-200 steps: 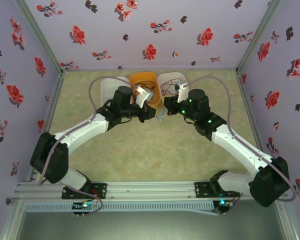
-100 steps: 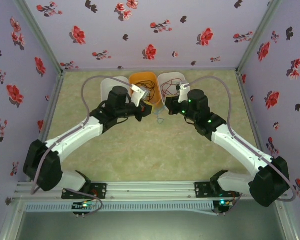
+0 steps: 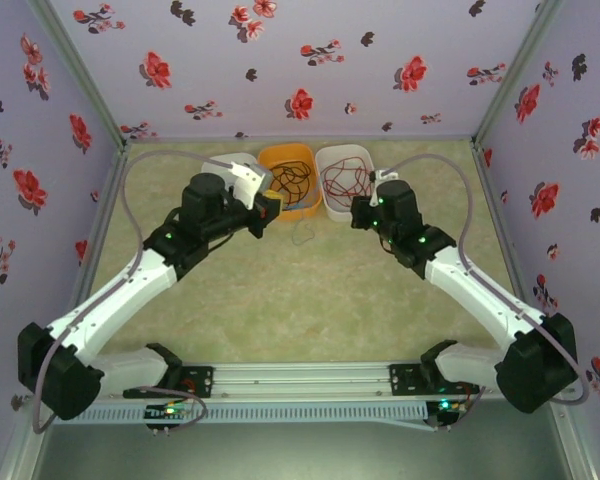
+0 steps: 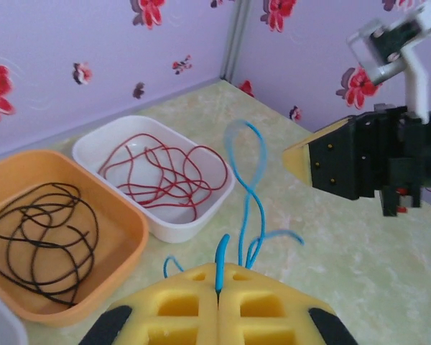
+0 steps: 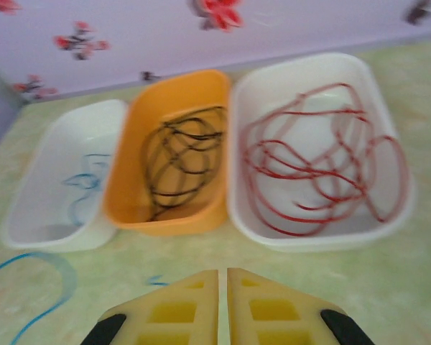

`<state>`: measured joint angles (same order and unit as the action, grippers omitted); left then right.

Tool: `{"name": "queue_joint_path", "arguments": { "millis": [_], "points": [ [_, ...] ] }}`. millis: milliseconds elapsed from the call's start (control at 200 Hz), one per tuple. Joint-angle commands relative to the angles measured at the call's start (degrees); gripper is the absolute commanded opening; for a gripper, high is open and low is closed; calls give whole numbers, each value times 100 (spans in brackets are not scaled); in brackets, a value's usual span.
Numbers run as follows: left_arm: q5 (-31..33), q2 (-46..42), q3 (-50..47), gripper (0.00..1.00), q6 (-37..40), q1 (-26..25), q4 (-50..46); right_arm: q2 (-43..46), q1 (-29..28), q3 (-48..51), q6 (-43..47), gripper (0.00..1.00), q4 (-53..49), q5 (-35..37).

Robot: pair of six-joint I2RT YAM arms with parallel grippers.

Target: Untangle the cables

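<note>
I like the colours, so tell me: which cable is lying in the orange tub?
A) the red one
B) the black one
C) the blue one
B: the black cable lies looped inside the orange tub, while the red cable sits in the white tub right beside it.

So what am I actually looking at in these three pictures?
A left arm and a right arm of a robot are bolted to a table, and each ends in a two-fingered hand. The wide picture comes from a camera overhead. The other two come from cameras on the wrists, each looking out over its own hand. On the table stand an orange bin with a black cable and a white bin with a red cable. The left hand pinches a blue cable. The right hand is slightly open and holds nothing.
</note>
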<state>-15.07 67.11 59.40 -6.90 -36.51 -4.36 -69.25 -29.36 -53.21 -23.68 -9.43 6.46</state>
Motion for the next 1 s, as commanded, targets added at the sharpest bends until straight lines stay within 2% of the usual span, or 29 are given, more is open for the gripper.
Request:
{"name": "queue_joint_path", "arguments": {
  "millis": [0,120,275,365,510,640,735,995],
  "points": [
    [232,-311,22,0,181,31,-81,-274,273,-187,-627,17,-746,647],
    [261,-419,8,0,106,31,70,-275,335,6,-656,31,-405,203],
    [268,-336,161,0,48,30,99,21,254,522,-297,48,1094,-1621],
    [268,-294,250,0,14,28,66,206,-3,750,-7,56,1815,-2239],
    [268,-297,300,0,-88,31,119,270,-607,835,642,60,2290,-1903],
    [337,-295,370,0,-299,35,116,100,-866,896,874,62,2947,-1715],
    [338,-326,428,0,-442,30,119,-172,-887,738,998,62,2912,-1495],
    [349,-384,505,0,-491,31,146,-853,-1050,261,1196,66,2625,-1720]
  ]
}}
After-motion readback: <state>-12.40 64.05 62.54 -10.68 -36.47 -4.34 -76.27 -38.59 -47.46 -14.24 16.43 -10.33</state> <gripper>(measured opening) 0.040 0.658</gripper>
